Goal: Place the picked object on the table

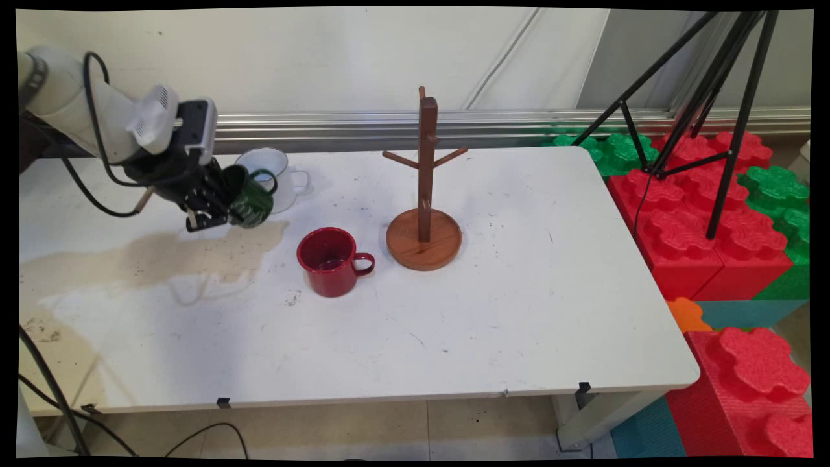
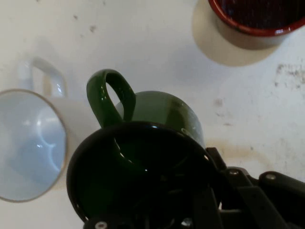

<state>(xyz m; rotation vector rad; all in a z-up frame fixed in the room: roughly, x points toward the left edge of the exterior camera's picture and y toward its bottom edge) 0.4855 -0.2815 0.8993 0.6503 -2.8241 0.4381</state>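
3 mugs: the gripper [image 1: 209,209] clenches 1 green mug [image 1: 249,201] by its rim, lifted beside 1 white mug [image 1: 275,176]; 1 red mug [image 1: 331,261] stands near 1 wooden mug tree [image 1: 425,194].

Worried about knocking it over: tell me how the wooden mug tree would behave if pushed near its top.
The wooden mug tree looks stiff. Its tall post on a small round base suggests that a high push would probably tip it rather than slide it. No mug hangs on its pegs, so it is likely light, and the smooth white table offers little grip.
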